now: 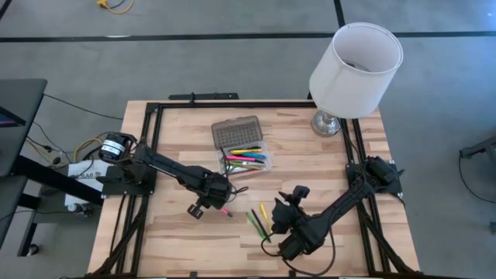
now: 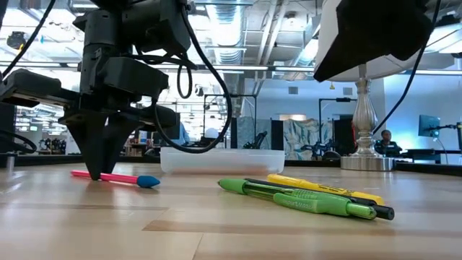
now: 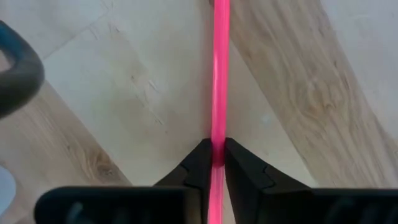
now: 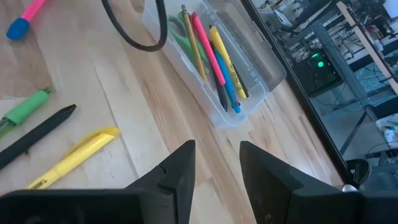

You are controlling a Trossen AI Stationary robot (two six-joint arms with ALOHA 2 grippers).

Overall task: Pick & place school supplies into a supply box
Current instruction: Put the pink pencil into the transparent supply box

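Left wrist view: our left gripper (image 3: 213, 155) is clamped across the pink pen (image 3: 219, 74), which lies flat on the table (image 1: 178, 232); its axis runs straight out between the fingers. The supply box (image 1: 246, 161) sits just beyond. Our right gripper (image 4: 216, 163) waits unclenched, empty.

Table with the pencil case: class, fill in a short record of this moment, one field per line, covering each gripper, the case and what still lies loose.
left gripper: shut on pink pen, which lies on the table
right gripper: open, empty, hovering near the loose pens
supply box: lid open, several pens inside
loose on table: green pen, yellow pen, black pen
lamp: at the table's far right corner
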